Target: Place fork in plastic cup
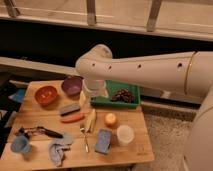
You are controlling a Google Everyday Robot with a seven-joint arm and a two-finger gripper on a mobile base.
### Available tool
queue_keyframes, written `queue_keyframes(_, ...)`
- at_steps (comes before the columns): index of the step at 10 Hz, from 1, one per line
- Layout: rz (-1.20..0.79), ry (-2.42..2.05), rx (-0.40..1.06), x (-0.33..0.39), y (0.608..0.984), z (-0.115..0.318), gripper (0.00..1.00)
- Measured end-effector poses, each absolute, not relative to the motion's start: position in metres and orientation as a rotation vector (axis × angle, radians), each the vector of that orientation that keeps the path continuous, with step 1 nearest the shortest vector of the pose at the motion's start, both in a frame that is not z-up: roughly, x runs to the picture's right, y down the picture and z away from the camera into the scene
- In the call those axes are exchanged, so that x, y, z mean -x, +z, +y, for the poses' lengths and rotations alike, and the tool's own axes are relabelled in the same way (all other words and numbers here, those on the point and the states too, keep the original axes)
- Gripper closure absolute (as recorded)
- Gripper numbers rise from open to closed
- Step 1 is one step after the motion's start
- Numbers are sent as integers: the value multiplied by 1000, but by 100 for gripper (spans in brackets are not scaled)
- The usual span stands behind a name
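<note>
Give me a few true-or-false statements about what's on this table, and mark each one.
1. The fork lies on the table beside the blue sponge. True.
2. The plastic cup stands in the green tray. False: it stands at the table's near left corner.
3. The gripper holds the fork. False: it hangs empty between the purple bowl and the tray.
4. The sponge lies between the fork and the white cup. True.

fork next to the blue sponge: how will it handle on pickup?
The fork lies flat on the wooden table: thin and low, so probably hard to pinch and apt to slide. Metal-looking, so likely stiff and light. The plastic cup looks small; a long handle may tip it. The gripper hangs over the table's back part, open.
</note>
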State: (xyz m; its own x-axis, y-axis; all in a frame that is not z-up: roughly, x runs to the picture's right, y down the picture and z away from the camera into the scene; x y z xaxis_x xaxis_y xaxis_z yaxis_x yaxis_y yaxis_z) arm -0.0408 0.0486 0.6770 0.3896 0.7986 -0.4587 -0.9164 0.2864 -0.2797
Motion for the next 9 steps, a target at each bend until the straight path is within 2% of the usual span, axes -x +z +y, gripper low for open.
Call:
queue_keyframes(4,245,1152,538,42,676,49,24)
queue_keyframes(9,180,951,569,134,668,77,24)
